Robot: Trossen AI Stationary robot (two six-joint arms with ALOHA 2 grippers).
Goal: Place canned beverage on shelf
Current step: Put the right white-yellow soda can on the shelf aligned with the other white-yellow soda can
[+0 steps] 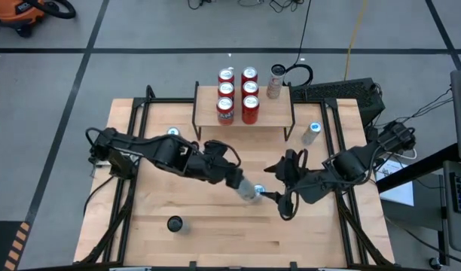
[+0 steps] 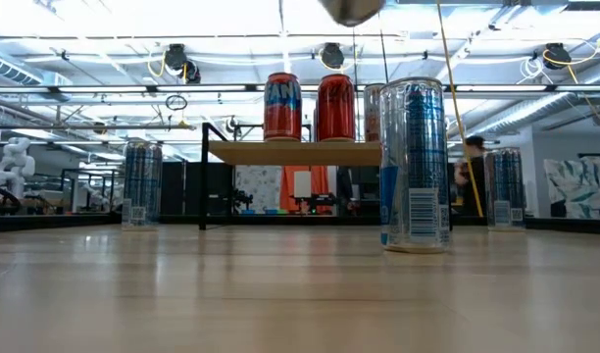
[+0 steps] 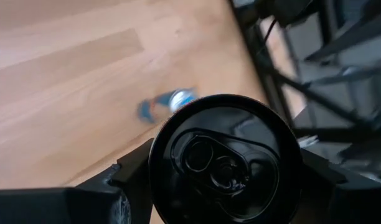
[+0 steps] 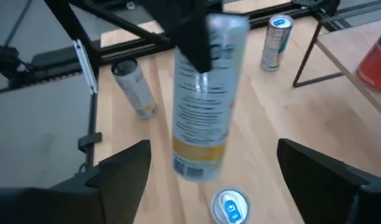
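Note:
My left gripper [image 1: 238,181] is shut on a silver canned beverage [image 4: 203,93] with a yellow band and a black top [image 3: 225,158], held above mid-table. My right gripper [image 1: 283,202] stands open just right of it, fingers apart on either side of the hanging can without touching. A blue-topped can [image 1: 261,192] stands on the table under them. The shelf [image 1: 282,114] at the far edge carries several red cans [image 1: 238,94] and one silver can [image 1: 276,81] at its right end. My left gripper pinches the can's wall just below its black top rim [image 3: 159,155], one finger [image 3: 131,177] on each side. It comes slanting down from the table's left. The can hangs well tilted, its bottom end [image 4: 193,168] clear of the table.
More cans stand on the table: a blue one [image 1: 172,133] at the far left, a blue one [image 1: 312,134] at the far right, a dark-topped one [image 1: 175,223] near the front left. Black rails [image 1: 136,113] run along the table's sides.

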